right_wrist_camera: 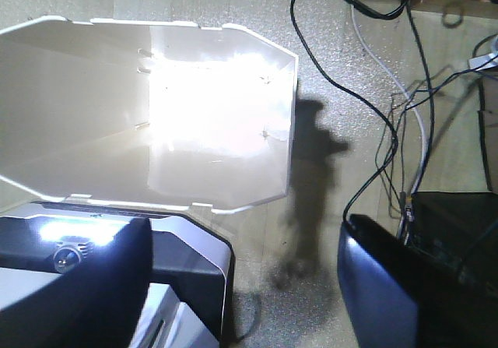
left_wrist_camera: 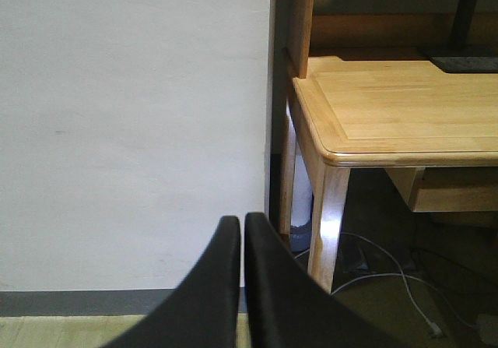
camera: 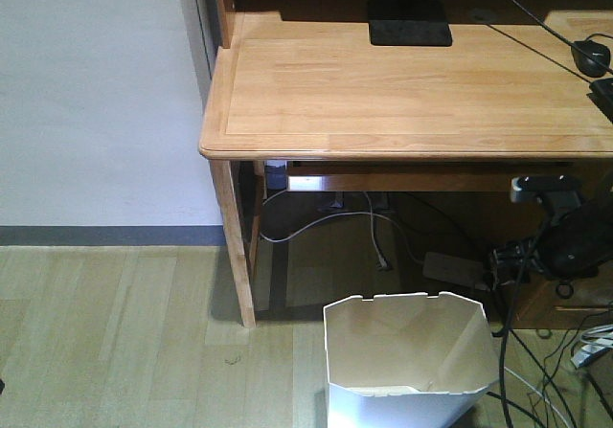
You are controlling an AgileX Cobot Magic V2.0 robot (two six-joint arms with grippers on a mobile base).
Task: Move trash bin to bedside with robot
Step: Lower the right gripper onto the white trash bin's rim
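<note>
The white trash bin (camera: 412,366) stands on the wood floor in front of the desk, at the bottom of the front view. In the right wrist view I look down into its cream inside (right_wrist_camera: 148,107), and it looks empty. My right gripper (right_wrist_camera: 249,282) is open wide and empty. It hangs over the floor just beside the bin's near right rim and does not touch it. The right arm (camera: 567,236) shows at the right of the front view. My left gripper (left_wrist_camera: 243,235) is shut on nothing and faces the white wall. The bed is out of view.
A light wooden desk (camera: 402,102) stands ahead, its leg (camera: 236,246) left of the bin. Several cables (right_wrist_camera: 389,130) lie on the floor right of the bin. The robot's white and black base (right_wrist_camera: 187,286) is just below the bin. A white wall (left_wrist_camera: 132,130) is at left.
</note>
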